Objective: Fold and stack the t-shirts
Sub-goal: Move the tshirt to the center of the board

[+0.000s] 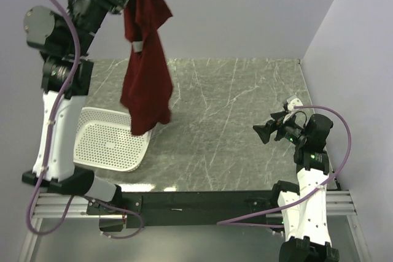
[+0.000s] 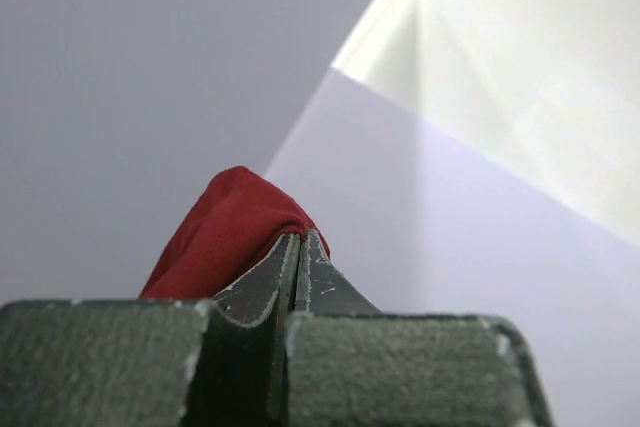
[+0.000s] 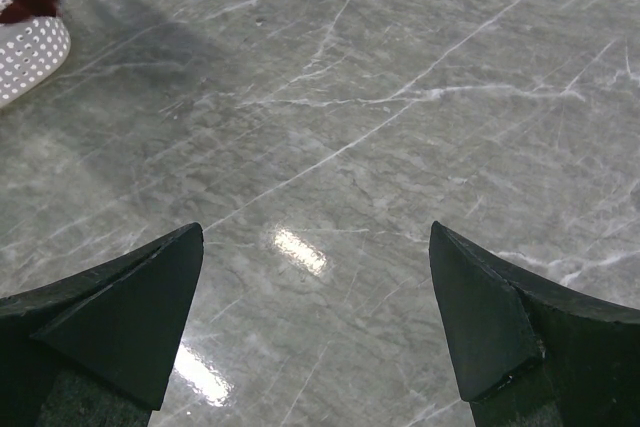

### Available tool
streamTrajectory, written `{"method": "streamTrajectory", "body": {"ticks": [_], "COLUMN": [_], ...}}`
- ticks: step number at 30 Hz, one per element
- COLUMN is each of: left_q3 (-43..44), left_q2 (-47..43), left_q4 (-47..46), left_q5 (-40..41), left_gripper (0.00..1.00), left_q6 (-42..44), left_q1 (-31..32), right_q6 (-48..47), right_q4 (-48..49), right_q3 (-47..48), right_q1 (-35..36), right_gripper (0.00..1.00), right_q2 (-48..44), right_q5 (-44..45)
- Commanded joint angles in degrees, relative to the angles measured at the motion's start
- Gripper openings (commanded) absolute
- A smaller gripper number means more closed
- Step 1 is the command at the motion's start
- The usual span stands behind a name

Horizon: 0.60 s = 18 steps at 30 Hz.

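In the upper left of the top view, the left fingers [image 2: 262,289] are pressed together on a fold of the maroon t-shirt [image 1: 147,84]. The shirt hangs in the air, its lower hem over the far corner of the white mesh basket [image 1: 107,142] on the marble bench [image 1: 239,121]. At middle right, the right fingers [image 3: 130,317] stand wide apart, holding nothing, above the bench.

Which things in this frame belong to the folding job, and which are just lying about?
Job: maroon t-shirt, hanging from the shut left gripper; right gripper, open above the table.
Lying about: white mesh basket, on the table near the shirt's hem.
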<state>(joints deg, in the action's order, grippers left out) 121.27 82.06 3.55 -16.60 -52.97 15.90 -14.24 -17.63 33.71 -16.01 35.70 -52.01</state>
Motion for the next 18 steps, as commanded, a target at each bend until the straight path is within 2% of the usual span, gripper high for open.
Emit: {"method": "streamTrajectory", "body": {"ticks": [1,5,7,10,14,18], "left_q3": [8.3,18.0,18.1,13.0,1.8,0.1], "left_q2": [6.7,12.3,13.1,11.0,7.5,7.7], "left_q4": [-9.9,-13.8,-14.3,-13.6,-14.5,-12.9], "left_q5": [-1.2,2.4,3.9,5.6,5.1,1.9], "left_gripper": [0.01,0.01,0.01,0.01,0.01,0.01], "left_q6": [-6.7,-8.1,-8.5,-6.9,-6.0,-5.4], "left_q1": [3.3,8.3,9.0,9.6,9.8,11.3], "right_q6": [-0.4,-0.4,-0.5,-0.5,-0.5,-0.5], "right_q4": [1.3,1.4,1.3,1.3,1.4,1.2], "right_q3": [1.6,1.6,1.7,1.7,1.7,1.7], "right_q1": [-0.2,-0.2,-0.2,-0.2,-0.1,-0.2], "right_gripper": [1.00,1.00,1.00,1.00,1.00,1.00], "right_q2": [0.0,0.2,0.3,-0.1,-0.4,-0.1], "right_q5": [-0.4,-0.5,-0.4,-0.2,-0.1,0.0]}}
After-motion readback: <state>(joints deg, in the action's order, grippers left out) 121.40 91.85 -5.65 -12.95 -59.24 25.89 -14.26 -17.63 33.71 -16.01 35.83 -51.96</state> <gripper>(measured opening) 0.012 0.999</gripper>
